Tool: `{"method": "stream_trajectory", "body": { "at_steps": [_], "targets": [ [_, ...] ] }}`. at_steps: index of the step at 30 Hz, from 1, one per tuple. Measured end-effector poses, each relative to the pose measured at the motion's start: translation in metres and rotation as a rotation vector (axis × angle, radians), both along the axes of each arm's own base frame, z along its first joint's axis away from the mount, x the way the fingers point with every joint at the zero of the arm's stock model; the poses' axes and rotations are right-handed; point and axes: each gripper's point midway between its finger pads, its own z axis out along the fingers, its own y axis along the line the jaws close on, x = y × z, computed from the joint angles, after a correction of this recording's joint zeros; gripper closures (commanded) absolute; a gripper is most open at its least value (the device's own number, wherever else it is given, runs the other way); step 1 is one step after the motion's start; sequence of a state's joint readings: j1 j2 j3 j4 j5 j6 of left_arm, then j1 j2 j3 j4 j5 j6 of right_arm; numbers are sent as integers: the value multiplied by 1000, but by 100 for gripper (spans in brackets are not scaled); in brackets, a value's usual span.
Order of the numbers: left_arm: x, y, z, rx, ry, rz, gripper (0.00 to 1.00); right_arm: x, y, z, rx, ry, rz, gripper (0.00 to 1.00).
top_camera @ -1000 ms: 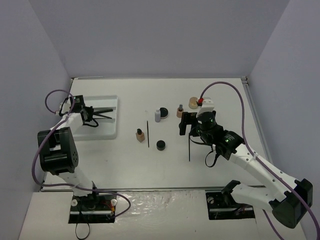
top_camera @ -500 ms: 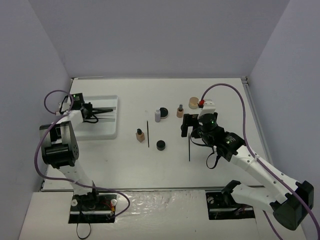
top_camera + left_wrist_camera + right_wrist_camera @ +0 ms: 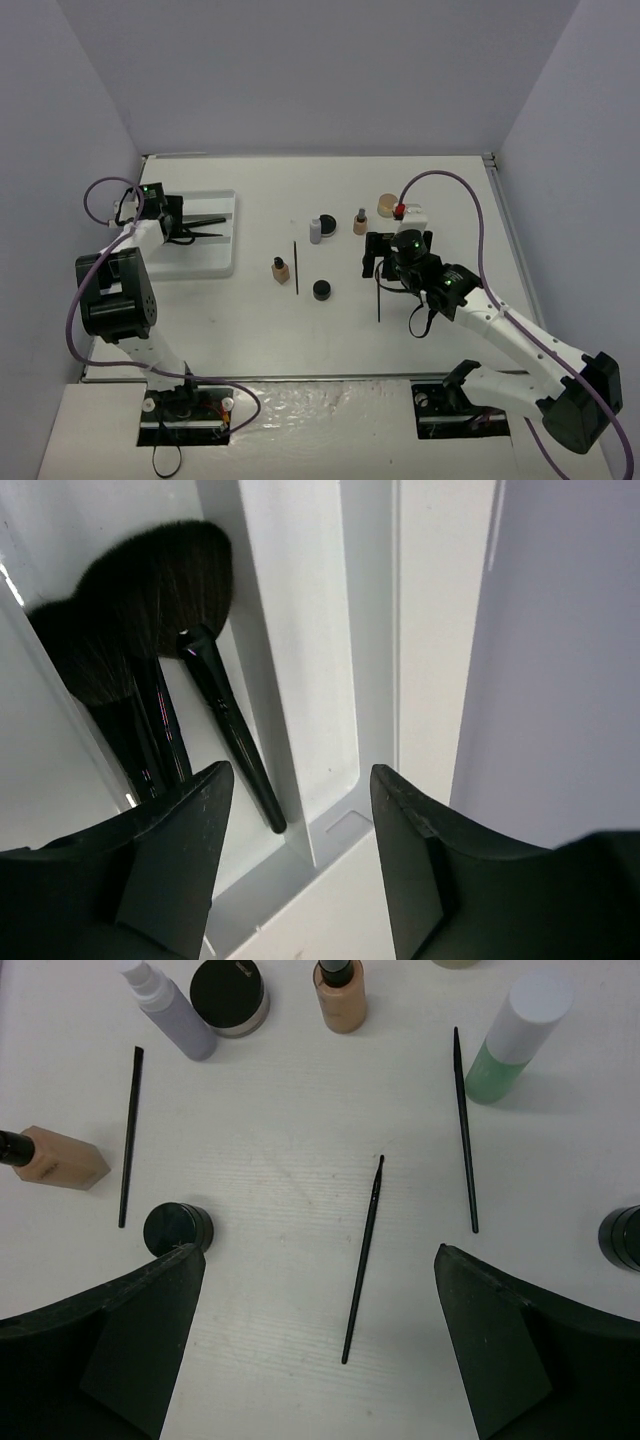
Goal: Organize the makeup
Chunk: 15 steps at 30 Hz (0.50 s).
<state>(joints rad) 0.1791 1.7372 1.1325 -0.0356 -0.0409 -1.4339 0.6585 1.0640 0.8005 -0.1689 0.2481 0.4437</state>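
Observation:
In the left wrist view, black makeup brushes (image 3: 205, 650) lie in a channel of the white ridged tray (image 3: 300, 630). My left gripper (image 3: 300, 775) hangs open just above the tray's end, with nothing between its fingers. In the top view the left gripper (image 3: 182, 226) is at the tray's (image 3: 215, 262) back left, next to the brushes (image 3: 208, 221). My right gripper (image 3: 317, 1260) is open above a thin black brush (image 3: 362, 1260) on the table. Around it lie two black pencils (image 3: 465, 1130) (image 3: 128, 1135), a black pot (image 3: 178, 1228), a beige bottle (image 3: 55, 1158) and a green-white bottle (image 3: 515, 1035).
A grey bottle (image 3: 315, 231), a black pot (image 3: 328, 224), a small beige bottle (image 3: 360, 222) and a tan compact (image 3: 387, 205) stand in a row at the back. Another black pot (image 3: 622, 1235) shows at the right wrist view's edge. Walls close in on three sides.
My left gripper has opened over the tray, and the brushes now lie free in their channel. The right gripper has shifted slightly toward the near side and stays open.

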Motion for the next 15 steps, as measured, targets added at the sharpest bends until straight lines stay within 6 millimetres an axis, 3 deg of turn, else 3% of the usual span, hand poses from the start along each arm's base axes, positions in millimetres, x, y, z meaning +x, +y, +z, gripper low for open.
{"method": "stream_trajectory", "body": {
  "at_steps": [5, 7, 15],
  "targets": [
    [-16, -6, 54, 56, -78, -64, 39, -2, 0, -40, -36, 113, -37, 20],
    [-26, -10, 79, 97, -115, -103, 31, -4, 0, -59, -57, 166, -48, 24],
    [-88, -33, 161, 374, -169, -375, 18, -16, 0, -123, -122, 347, -79, 46]
  ]
}}
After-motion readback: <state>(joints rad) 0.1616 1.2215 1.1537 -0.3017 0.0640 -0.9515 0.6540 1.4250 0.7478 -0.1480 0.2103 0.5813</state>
